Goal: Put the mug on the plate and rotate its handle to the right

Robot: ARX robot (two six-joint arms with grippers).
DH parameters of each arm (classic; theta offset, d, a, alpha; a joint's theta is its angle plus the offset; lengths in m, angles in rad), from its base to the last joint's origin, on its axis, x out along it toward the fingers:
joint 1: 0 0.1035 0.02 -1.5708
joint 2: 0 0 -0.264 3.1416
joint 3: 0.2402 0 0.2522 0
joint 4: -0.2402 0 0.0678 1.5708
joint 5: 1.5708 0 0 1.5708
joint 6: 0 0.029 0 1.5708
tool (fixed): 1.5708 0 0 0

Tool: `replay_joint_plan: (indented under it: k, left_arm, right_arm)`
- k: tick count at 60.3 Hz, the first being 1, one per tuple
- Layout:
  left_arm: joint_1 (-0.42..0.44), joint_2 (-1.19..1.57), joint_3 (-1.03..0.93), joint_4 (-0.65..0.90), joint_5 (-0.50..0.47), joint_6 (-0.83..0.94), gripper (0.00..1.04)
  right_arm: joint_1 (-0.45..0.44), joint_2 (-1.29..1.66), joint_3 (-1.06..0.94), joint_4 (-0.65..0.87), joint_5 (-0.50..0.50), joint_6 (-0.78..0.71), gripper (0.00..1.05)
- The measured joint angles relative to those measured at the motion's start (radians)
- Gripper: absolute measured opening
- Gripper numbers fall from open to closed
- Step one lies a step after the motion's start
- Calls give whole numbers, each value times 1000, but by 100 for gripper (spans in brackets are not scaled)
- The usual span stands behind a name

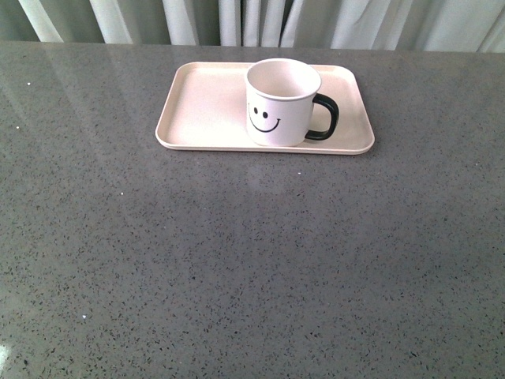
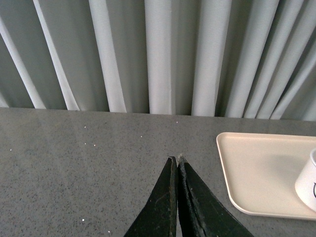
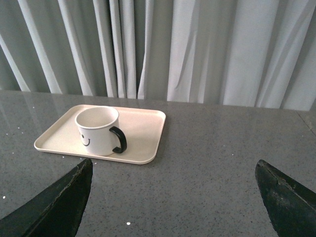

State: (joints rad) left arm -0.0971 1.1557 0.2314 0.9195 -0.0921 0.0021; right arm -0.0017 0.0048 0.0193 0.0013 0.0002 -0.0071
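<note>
A white smiley-face mug (image 1: 282,103) stands upright on a pale pink plate (image 1: 189,103) in the upper centre of the front view, its black handle (image 1: 327,117) pointing toward the right edge of the frame. The mug sits right of the plate's middle and close to its near rim, with the printed face turned to the camera. On this evidence both parts of the job appear complete: the mug is on the plate and the handle faces right, with nothing evidently left but for the arms to keep clear. Neither arm shows in the front view. In its own wrist view the left end effector (image 2: 177,160) has its two black fingers pressed together and holding nothing, poised over the grey speckled bench (image 1: 237,260) beside the plate. The right end effector (image 3: 173,165) is spread wide apart and empty, well back from the mug. The count: one mug, one handle, one plate, two end effectors. A pale curtain (image 1: 237,20) hangs behind.
</note>
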Motion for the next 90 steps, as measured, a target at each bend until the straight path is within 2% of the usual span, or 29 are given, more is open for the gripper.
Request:
replay_joint_plan:
  k: [10, 12, 17, 28, 62, 90]
  left_arm:
    - [21, -98, -65, -35, 19, 0, 1]
    - [53, -132, -84, -53, 74, 0, 1]
    - [92, -213, -120, -97, 85, 0, 1]
    - [93, -278, -187, -92, 92, 0, 1]
    - [93, -685, -218, -454, 92, 0, 1]
    - [93, -875, -218, -638, 92, 0, 1]
  right_arm:
    - [0, 0, 0, 0, 0, 0, 96]
    - [0, 0, 0, 0, 0, 0, 96]
    - [0, 0, 0, 0, 0, 0, 96]
    - [0, 0, 0, 0, 0, 0, 96]
    - [0, 0, 0, 0, 0, 0, 96]
    - [0, 0, 0, 0, 0, 0, 96]
